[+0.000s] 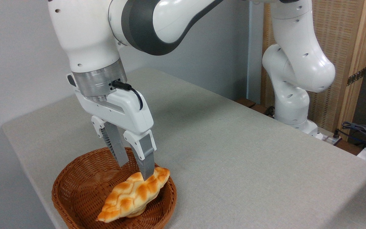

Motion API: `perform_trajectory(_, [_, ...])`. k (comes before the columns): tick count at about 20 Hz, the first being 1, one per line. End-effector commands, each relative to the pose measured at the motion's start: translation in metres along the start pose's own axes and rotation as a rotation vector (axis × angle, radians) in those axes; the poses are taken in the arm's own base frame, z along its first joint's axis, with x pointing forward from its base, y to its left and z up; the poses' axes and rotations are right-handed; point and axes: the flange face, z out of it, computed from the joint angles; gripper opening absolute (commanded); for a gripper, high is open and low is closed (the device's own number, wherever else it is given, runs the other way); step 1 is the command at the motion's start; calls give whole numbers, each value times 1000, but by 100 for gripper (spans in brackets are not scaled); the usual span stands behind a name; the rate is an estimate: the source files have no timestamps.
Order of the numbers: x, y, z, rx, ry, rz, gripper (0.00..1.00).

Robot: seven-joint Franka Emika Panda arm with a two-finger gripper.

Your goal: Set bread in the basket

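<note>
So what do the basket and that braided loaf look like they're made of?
Basket: woven wicker or rattan, reddish-brown, slightly glossy; the weave rows show plainly. Braided loaf: golden, browned plaits, smooth, even sheen; it could be real bread or a foam or plastic replica.
</note>
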Motion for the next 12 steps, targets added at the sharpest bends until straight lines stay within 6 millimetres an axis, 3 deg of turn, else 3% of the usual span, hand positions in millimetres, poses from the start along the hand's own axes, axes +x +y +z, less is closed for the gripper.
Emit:
perform_trajectory(1, [-2, 0, -18, -3, 32, -33, 100])
perform_trajectory(6, [-41, 11, -65, 5, 84, -38, 100])
perform_trajectory(8, [-58, 21, -78, 0, 104, -37, 100])
perform_trajectory(12, [-74, 53, -94, -72, 103, -9, 100])
